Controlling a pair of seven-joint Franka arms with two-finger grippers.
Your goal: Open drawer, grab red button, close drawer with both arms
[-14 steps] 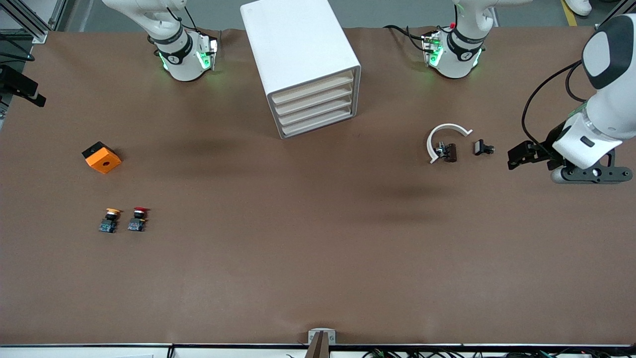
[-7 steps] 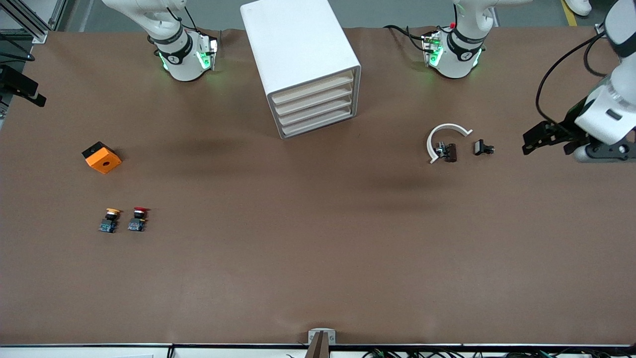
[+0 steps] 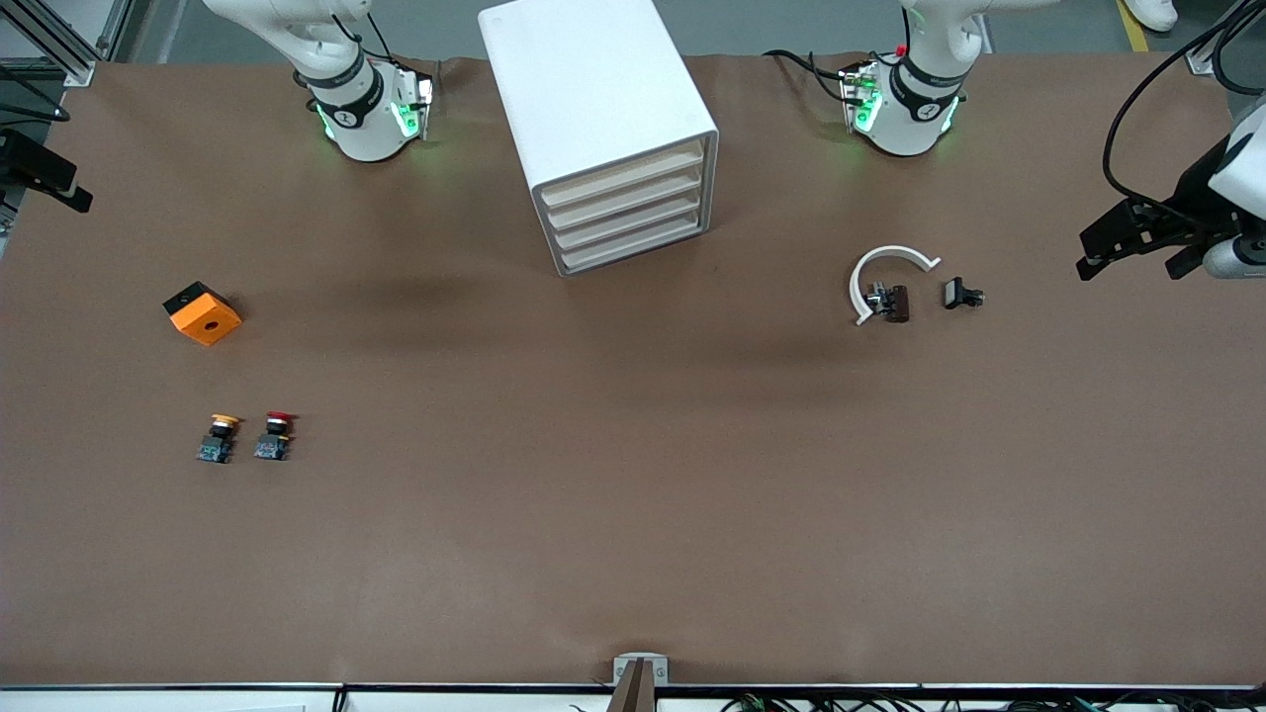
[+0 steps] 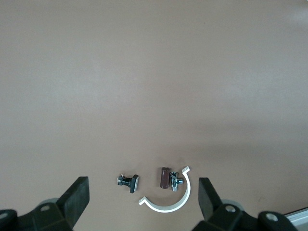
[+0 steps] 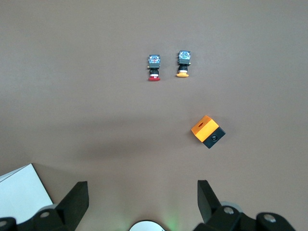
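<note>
Front view: both end effectors gape wide, empty; red-capped button (image 3: pixel 275 435) touches nothing but sits just beside its orange-capped twin (image 3: pixel 218 437), inviting a mistaken pick.

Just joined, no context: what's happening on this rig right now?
Nothing is being handled yet. The drawer cabinet sits with all drawers shut between the arm bases. The red-capped button lies on the table beside an orange-capped one, toward the right arm's end, with an orange cube farther from the front camera. The left end effector is open and empty over the table's edge at the left arm's end, past a white curved clip and small black parts. The right end effector is open, high above the table.
</note>
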